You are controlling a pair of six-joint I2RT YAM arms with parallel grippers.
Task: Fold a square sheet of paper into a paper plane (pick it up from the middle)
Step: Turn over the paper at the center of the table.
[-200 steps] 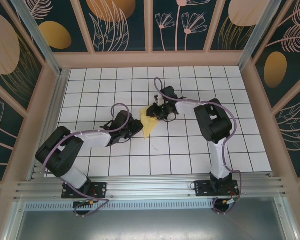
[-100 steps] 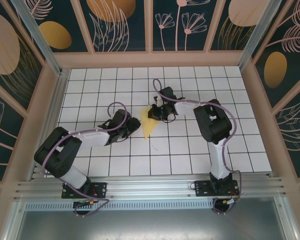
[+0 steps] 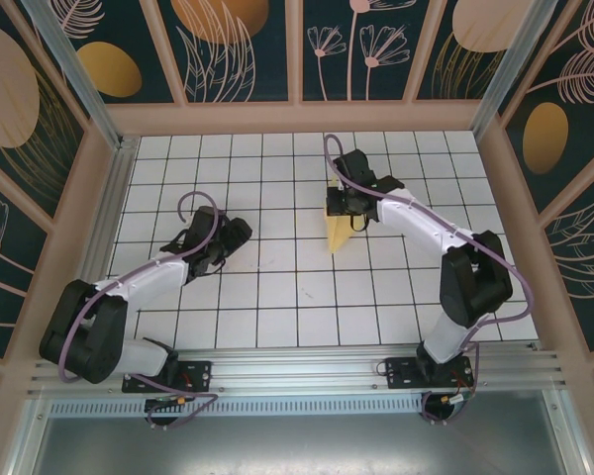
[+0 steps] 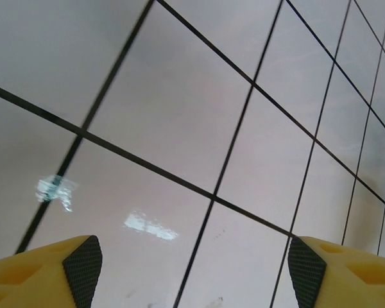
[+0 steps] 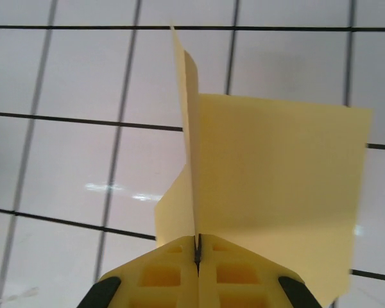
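Above the table, top view: right gripper (image 3: 345,211) pinches the folded pale-yellow paper sheet (image 3: 335,236) over the white, black-gridded tile table (image 3: 277,297), right of centre. The left gripper (image 3: 238,235) is well apart from it.
Left wrist: yellow fingers (image 4: 45,276) spread wide, nothing between them.
Right wrist: jaws closed tight on the sheet's near edge, sheet (image 5: 276,192) fanning away.

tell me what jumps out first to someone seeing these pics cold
The folded pale-yellow paper stands out against the white tiled table, just right of centre toward the far side. It is pinched at its crease by the shut right gripper. The left gripper is over on the left side, jaws wide apart above bare tiles with nothing between them.
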